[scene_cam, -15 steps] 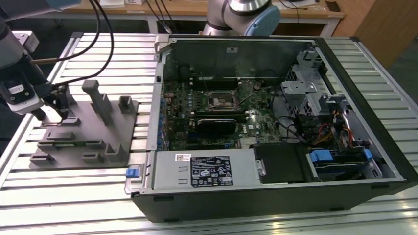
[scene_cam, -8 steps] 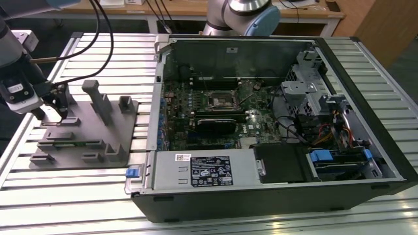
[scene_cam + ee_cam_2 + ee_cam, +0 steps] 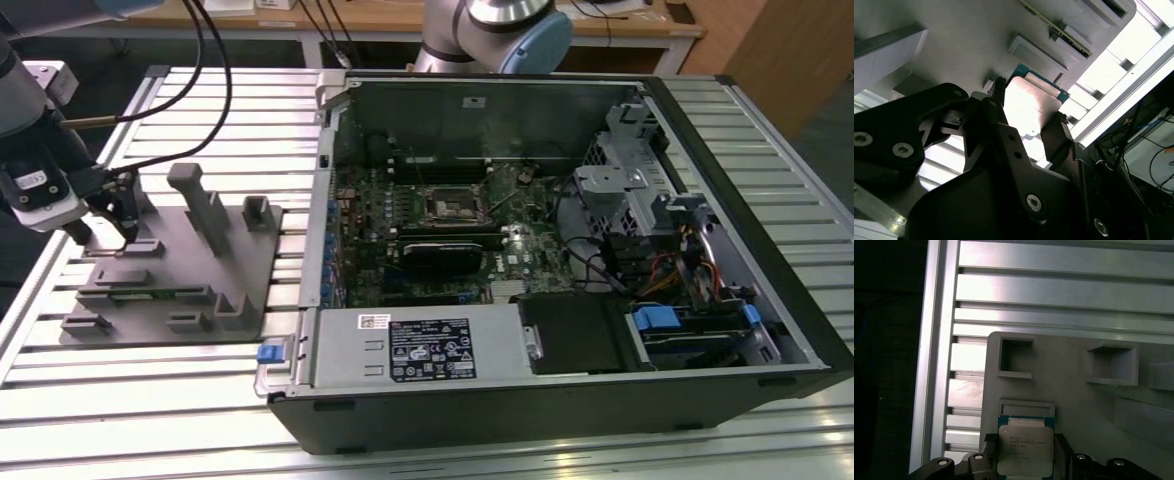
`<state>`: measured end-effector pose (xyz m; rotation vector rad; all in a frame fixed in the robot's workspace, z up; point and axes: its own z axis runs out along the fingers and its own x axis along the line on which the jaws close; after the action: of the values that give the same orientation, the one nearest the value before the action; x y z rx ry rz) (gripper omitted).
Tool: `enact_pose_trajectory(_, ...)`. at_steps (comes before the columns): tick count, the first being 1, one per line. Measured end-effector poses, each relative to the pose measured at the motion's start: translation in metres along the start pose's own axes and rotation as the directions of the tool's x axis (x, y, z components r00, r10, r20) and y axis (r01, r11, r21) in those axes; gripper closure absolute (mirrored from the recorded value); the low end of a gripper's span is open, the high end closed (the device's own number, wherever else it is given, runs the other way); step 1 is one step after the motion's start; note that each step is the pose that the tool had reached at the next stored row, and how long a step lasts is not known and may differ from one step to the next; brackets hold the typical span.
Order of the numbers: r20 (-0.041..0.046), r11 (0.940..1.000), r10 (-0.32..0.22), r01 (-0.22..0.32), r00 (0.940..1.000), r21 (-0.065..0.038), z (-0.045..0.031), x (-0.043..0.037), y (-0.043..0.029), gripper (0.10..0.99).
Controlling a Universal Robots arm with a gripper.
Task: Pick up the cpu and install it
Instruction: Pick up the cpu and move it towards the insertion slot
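The cpu [image 3: 1025, 449], a small square chip with a silvery top and a green rim, sits between the black fingers [image 3: 1061, 452] of my gripper [image 3: 1025, 452], which is shut on its two opposite edges. It hangs just off a shallow square recess [image 3: 1026, 407] in the grey fixture plate [image 3: 1079, 405]. The second wrist view shows the cpu [image 3: 1029, 105] clamped the same way in the gripper [image 3: 1026, 110]. In the exterior view my gripper [image 3: 107, 232] hovers over the fixture plate [image 3: 174, 290] at the left. The black motherboard socket [image 3: 454, 205] lies inside the open computer case [image 3: 561, 230].
Grey upright blocks [image 3: 207, 205] rise from the fixture plate close to the gripper. Black cables [image 3: 200, 90] trail from the arm. The case's metal wall [image 3: 320, 200] stands between fixture and motherboard. A power supply [image 3: 420, 345] and drive bays [image 3: 681, 280] fill the case's near and right sides.
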<state>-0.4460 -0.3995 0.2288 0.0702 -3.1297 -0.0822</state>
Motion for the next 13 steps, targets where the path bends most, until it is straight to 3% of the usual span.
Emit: enact_pose_trajectory(13, 0.0000, 1.0000, 0.000, 0.000, 1.0000, 0.000, -0.0111, 0.0001, 0.0007, 0.545)
